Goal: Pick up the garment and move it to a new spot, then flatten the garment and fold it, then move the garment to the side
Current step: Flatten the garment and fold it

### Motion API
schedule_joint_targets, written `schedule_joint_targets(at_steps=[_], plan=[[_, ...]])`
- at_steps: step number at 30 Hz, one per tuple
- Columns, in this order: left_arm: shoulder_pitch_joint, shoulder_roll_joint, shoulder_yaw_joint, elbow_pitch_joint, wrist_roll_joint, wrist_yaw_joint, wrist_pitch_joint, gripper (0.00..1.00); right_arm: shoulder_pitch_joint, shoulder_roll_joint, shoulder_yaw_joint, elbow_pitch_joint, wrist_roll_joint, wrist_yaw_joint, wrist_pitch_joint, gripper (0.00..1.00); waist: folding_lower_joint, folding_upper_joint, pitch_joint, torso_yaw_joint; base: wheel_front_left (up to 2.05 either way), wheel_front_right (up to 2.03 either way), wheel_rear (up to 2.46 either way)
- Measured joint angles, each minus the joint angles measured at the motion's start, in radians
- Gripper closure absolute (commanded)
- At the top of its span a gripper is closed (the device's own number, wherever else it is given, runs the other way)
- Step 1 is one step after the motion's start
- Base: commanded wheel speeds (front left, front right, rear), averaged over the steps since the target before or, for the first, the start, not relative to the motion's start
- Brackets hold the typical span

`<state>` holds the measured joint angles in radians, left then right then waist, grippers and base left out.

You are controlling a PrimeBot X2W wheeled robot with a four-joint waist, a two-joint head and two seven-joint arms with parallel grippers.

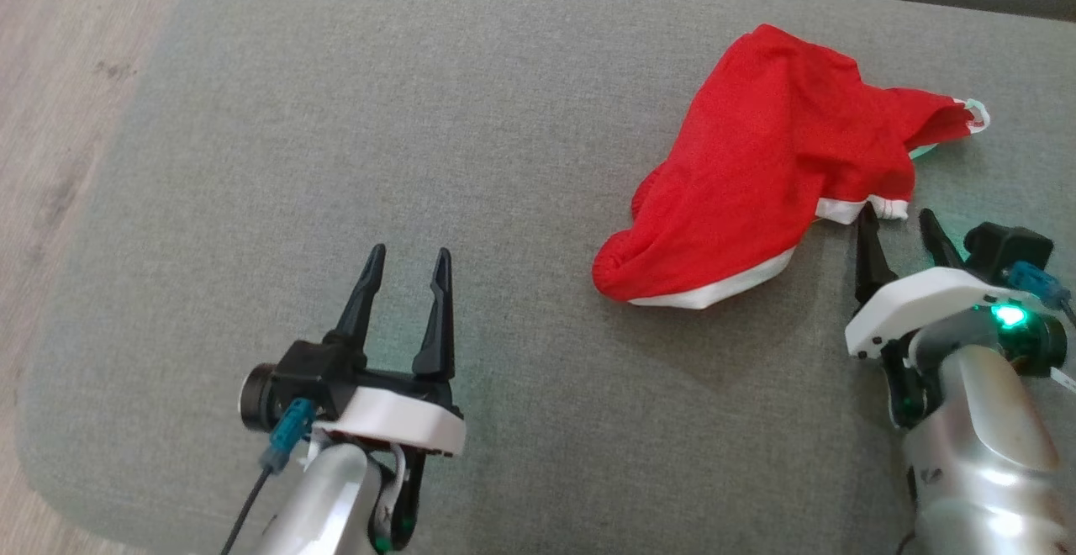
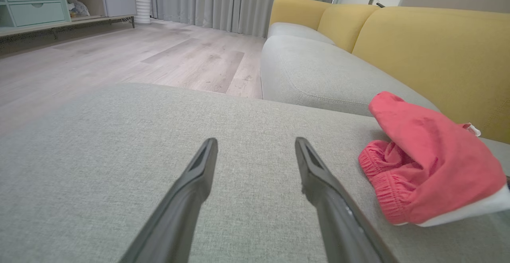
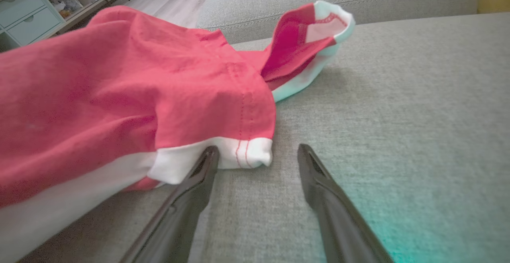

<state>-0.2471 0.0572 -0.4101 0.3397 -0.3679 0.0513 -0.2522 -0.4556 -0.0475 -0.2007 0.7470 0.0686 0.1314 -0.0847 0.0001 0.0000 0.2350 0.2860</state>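
While the red garment [image 1: 773,160] lies crumpled on the right of the grey cushion [image 1: 336,118], we judge no step done: our right jaws stand wide at its white hem, our left jaws wide, empty, well apart; lifting, flattening and folding remain.

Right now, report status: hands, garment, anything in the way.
Left hand open over the grey fabric cushion. Right hand open at the white hem of the crumpled red cloth garment, nothing gripped. No obstruction seen.
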Motion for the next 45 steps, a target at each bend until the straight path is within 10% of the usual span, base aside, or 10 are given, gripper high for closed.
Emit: schedule_joint_targets(at_steps=[2, 3, 15, 37, 38, 45], plan=[[-0.002, -0.002, 0.012, 0.004, 0.007, -0.008, 0.0, 0.0, -0.015, 0.0, 0.003, 0.025, 0.0, 0.0, -0.009, 0.13, 0.0, 0.0, 0.002, 0.001, 0.0, 0.0, 0.0], [-0.003, -0.003, 0.018, 0.004, 0.01, -0.009, 0.0, 0.0, -0.022, 0.0, 0.005, 0.036, 0.0, 0.0, -0.015, 1.0, -0.0001, 0.0, 0.002, 0.0, 0.0, 0.0, 0.0], [-0.001, -0.007, 0.033, 0.033, 0.045, -0.031, 0.0, 0.0, -0.011, -0.001, -0.022, 0.049, 0.015, 0.0, -0.084, 1.0, -0.0002, 0.0, -0.043, -0.054, 0.0, 0.0, 0.0], [0.03, -0.008, 0.027, 0.046, 0.07, -0.052, 0.0, 0.0, 0.333, 0.003, -0.095, -0.334, 0.072, 0.0, 0.102, 1.0, -0.0002, 0.0, -0.122, -0.166, 0.0, 0.0, 0.0], [0.03, -0.008, 0.026, 0.046, 0.07, -0.052, 0.0, 0.0, 0.336, 0.004, -0.096, -0.347, 0.069, 0.0, 0.101, 0.03, -0.0002, 0.0, -0.123, -0.168, 0.0, 0.0, 0.0], [0.031, -0.008, 0.027, 0.043, 0.07, -0.052, 0.0, 0.0, 0.339, 0.003, -0.015, -0.449, 0.111, 0.0, -0.014, 0.0, -0.0002, 0.0, -0.126, -0.183, 0.0, 0.0, 0.0]])
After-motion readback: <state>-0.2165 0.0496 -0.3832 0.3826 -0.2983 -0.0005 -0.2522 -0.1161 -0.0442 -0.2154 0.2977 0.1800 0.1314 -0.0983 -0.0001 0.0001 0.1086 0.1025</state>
